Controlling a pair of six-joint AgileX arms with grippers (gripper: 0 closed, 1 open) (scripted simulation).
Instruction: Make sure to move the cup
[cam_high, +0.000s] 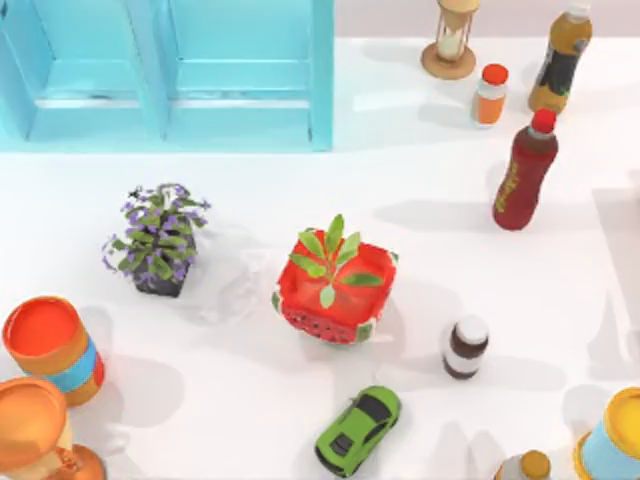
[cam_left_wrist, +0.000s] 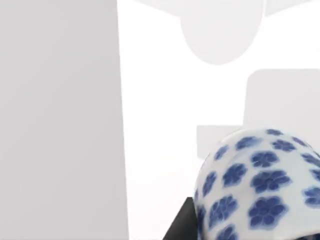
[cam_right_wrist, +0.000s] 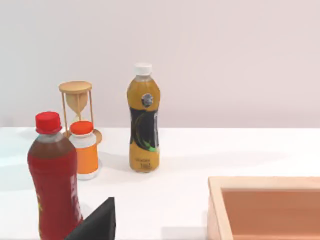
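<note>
Cup, blue-flowered, lies close against our left gripper; we cannot tell whether that gripper clasps it. We should confirm a firm hold, then carry it slowly and level. Our right gripper idles beside the red bottle.

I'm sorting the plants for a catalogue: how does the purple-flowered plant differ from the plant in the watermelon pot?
The purple-flowered plant is bushy, with many small leaves and purple blooms; the watermelon-pot plant has a few broad green leaves and no flowers. The first sits in a small dark pot, the second in a wider red pot patterned like watermelon. The first stands farther toward the table's left. Both stand upright.
</note>
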